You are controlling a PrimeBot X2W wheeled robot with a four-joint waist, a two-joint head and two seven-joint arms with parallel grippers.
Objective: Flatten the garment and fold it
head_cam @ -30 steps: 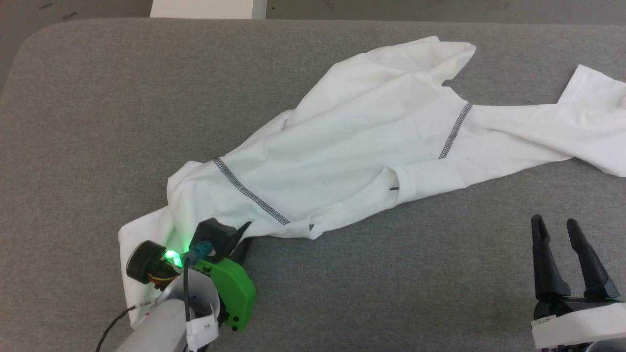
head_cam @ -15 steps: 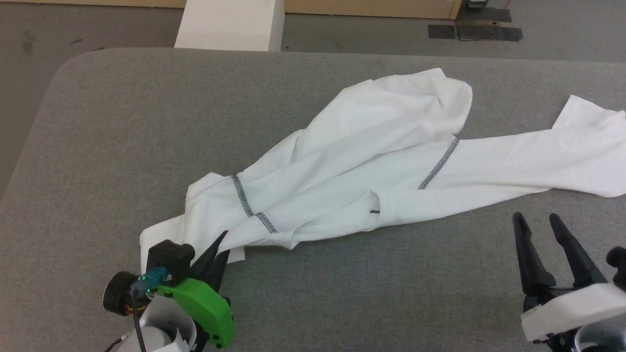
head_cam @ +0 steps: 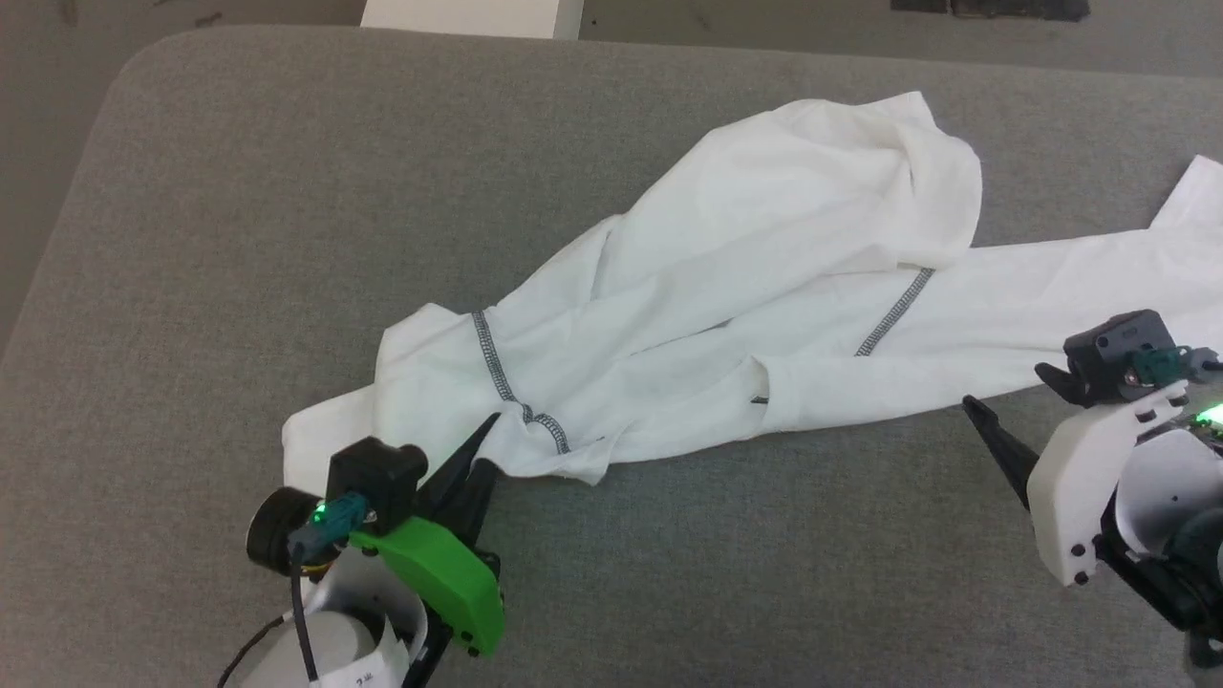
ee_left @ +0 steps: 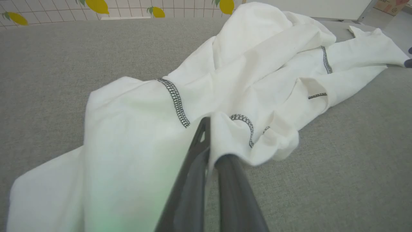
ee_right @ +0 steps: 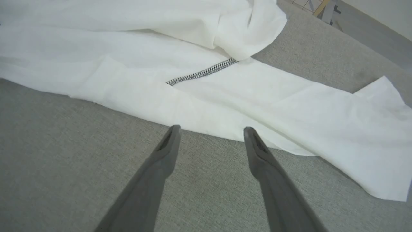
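Right gripper [ee_right: 210, 129] had swung in toward sleeve [ee_right: 289, 106]; left gripper [head_cam: 481, 451] had finished closing. Left jaws clamped on near edge of garment [head_cam: 745, 248] by stitched seam [ee_left: 176, 100]. Right jaws wide, empty, just short of sleeve. Garment lay rumpled across grey table [head_cam: 239, 239].

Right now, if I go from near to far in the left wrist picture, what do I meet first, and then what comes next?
Left gripper, shut on a fold → the rumpled garment → grey table → tiled wall with yellow lemons.
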